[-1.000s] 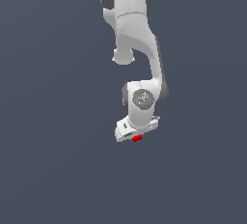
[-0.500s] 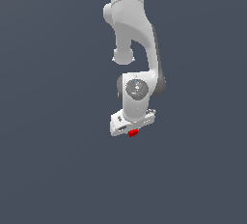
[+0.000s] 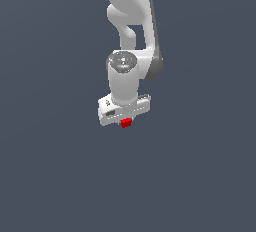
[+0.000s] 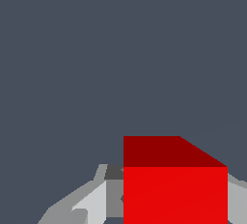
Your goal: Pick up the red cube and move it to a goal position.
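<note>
Plain slate-grey background fills both of your views. Your gripper (image 3: 125, 121) points downward, its fingers (image 4: 91, 203) clamped on the red cube (image 3: 126, 122), which sits between them.

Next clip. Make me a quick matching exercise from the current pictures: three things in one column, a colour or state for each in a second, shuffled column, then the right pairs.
Things:
1. red cube
2. hand
3. arm

Colour or state:
A. white, reaching down from the top of the exterior view
B. shut on a small block
C. bright red, sitting between the fingers

Pairs: 1-C, 2-B, 3-A
</note>
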`<state>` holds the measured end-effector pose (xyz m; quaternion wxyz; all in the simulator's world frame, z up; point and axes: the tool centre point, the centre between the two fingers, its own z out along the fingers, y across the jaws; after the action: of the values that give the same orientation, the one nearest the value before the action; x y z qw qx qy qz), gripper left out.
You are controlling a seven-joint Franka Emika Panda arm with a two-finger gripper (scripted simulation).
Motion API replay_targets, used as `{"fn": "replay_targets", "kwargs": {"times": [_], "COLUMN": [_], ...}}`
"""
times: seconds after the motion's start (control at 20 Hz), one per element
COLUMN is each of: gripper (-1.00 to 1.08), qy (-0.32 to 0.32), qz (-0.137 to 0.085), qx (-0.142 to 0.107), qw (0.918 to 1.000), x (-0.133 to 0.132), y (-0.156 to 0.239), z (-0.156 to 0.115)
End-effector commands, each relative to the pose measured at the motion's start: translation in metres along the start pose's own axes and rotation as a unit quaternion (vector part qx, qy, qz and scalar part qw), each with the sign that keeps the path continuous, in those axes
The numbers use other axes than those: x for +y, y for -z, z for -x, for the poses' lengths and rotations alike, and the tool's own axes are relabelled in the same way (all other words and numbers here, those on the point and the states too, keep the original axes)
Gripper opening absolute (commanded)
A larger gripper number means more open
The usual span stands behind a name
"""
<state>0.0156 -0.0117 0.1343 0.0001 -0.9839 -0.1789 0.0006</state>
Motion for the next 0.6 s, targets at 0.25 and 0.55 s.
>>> {"fn": "replay_targets", "kwargs": {"times": [0.25, 0.55], "gripper": [-1.00, -1.00], "qy": [0.000, 0.000], "qz": [0.000, 0.000], "qx": [0.001, 0.001], "qw": [1.0000, 1.0000], "x": [0.032, 0.051], "y": [0.068, 0.108], "z": [0.037, 0.056]}}
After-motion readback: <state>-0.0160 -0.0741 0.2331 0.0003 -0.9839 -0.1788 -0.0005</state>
